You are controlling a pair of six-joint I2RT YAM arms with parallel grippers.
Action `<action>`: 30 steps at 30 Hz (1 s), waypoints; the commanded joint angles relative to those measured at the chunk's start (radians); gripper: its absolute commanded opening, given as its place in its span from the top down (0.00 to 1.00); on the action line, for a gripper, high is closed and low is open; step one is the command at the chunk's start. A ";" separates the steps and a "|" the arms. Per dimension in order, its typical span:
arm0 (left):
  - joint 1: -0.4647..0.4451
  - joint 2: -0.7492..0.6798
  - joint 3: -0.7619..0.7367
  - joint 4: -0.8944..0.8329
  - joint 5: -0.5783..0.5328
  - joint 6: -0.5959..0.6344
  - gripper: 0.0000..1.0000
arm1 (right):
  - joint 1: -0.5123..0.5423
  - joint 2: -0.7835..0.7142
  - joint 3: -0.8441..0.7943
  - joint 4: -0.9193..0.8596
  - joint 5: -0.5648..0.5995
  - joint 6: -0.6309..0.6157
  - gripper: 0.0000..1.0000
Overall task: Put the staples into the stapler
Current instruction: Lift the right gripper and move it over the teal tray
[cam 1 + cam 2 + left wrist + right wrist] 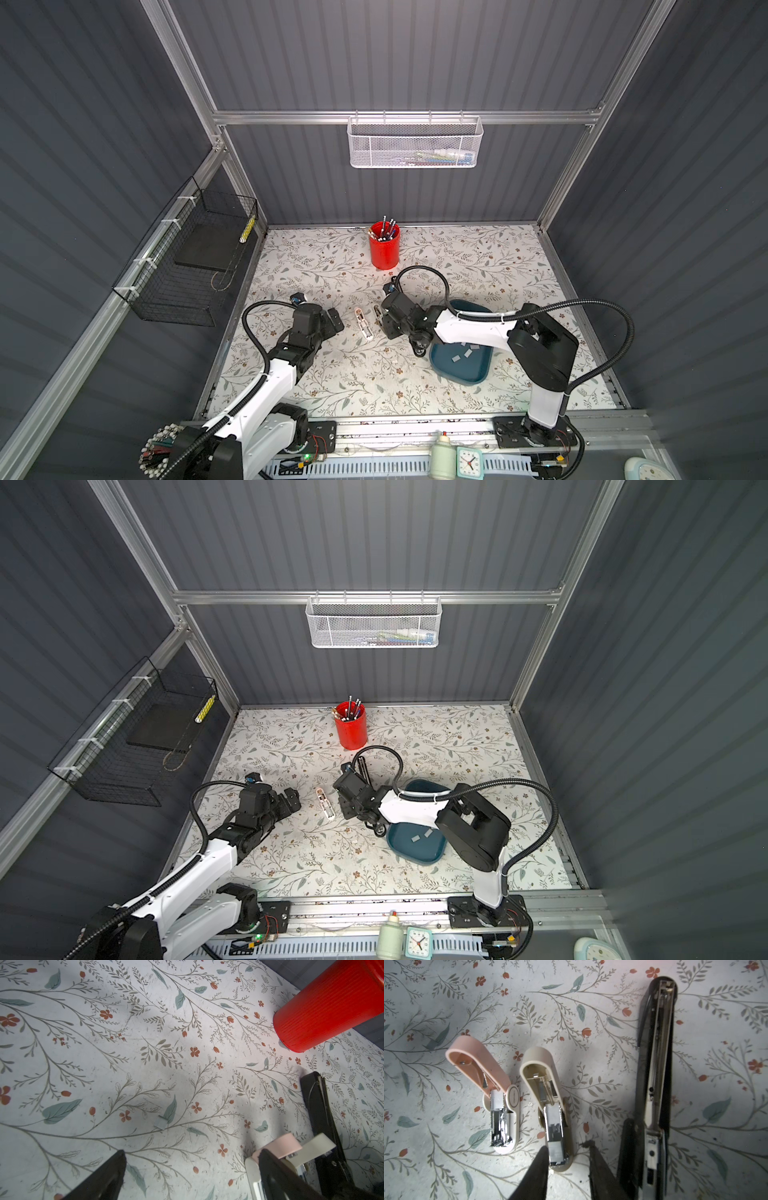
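Observation:
Three staplers lie side by side on the floral table with their lids swung open: a pink stapler (492,1093), a beige stapler (550,1105) and a long black stapler (656,1076). My right gripper (568,1146) is open, its fingers on either side of the beige stapler's front end. One finger is next to the metal magazine and the other stands apart from it. Several grey staples (465,353) lie in the blue tray, and one strip (160,1123) lies loose on the table. My left gripper (192,1153) stands wide open and empty, just left of the pink stapler (363,324).
The blue tray (478,376) sits under my right arm. A red cup of pens (384,245) stands at the back middle. A black wire basket (191,266) hangs on the left wall and a white mesh basket (415,141) on the back rail.

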 commanded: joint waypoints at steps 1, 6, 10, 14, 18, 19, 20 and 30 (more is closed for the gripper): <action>0.009 -0.011 0.024 -0.021 -0.013 0.007 0.00 | -0.006 0.025 -0.003 -0.004 -0.020 0.004 0.65; 0.010 -0.010 0.025 -0.021 -0.014 0.007 0.00 | -0.006 0.060 0.006 -0.008 -0.041 0.017 0.66; 0.009 -0.009 0.025 -0.020 -0.014 0.006 0.00 | -0.006 0.084 0.006 -0.011 -0.055 0.032 0.67; 0.009 -0.011 0.025 -0.019 -0.015 0.007 0.00 | -0.006 0.102 0.010 -0.031 -0.050 0.047 0.68; 0.010 -0.012 0.026 -0.023 -0.014 0.006 0.00 | -0.004 0.107 0.018 -0.072 -0.039 0.061 0.68; 0.009 -0.016 0.024 -0.023 -0.013 0.006 0.00 | -0.004 0.104 0.017 -0.079 -0.037 0.063 0.69; 0.009 -0.017 0.025 -0.023 -0.011 0.006 0.00 | -0.004 0.100 0.015 -0.084 -0.035 0.064 0.69; 0.009 -0.024 0.023 -0.031 -0.037 0.011 0.00 | 0.002 -0.071 0.049 -0.165 0.020 0.056 0.64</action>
